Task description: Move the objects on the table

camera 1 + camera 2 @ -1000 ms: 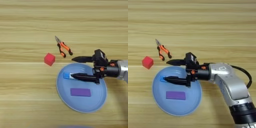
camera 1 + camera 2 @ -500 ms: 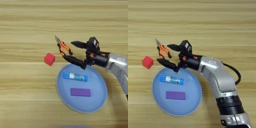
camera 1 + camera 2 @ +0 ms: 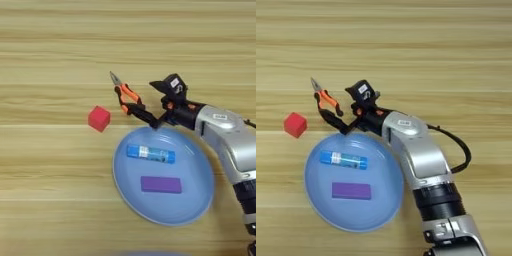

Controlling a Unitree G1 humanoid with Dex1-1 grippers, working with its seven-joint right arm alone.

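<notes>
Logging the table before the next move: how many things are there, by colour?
Red: 1, cube
Blue: 2, tube, plate
Purple: 1, block
Orange and black: 1, pliers
Total: 5

pliers (image 3: 126, 97): lower handles hidden by claw (image 3: 150, 102) | claw-pliers contact: cannot tell
</notes>
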